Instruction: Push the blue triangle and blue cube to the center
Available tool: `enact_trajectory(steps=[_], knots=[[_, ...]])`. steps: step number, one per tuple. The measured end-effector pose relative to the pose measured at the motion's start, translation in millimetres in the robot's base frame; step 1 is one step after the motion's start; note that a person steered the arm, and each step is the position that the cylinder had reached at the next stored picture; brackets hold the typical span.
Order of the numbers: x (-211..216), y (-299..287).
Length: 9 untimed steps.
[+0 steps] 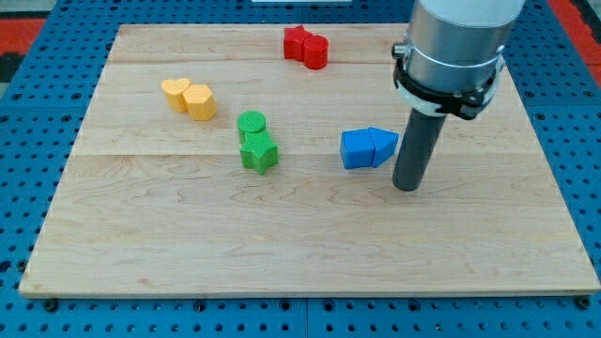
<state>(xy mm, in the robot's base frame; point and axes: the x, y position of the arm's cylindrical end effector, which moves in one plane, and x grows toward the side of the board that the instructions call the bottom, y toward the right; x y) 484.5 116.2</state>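
My tip [407, 187], a bare rod with no pincer to open or close, stood just right of the blue triangle [382, 146] and blue cube [356, 149], right of the desk's [310, 263] centre; an off-line shove could have split the touching pair.

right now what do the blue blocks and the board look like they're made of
Blue cube and blue triangle: probably matte plastic, judging by the flat, even colour without glare. Board: light wood with a smooth finish; grain lines and plank seams show. My tip stands just to the view's right of the triangle.
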Motion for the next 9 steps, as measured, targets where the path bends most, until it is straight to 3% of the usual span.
enact_trajectory(steps=[3,6,8,9], knots=[[-37,-22],[-120,-51],[-158,13],[-144,-14]])
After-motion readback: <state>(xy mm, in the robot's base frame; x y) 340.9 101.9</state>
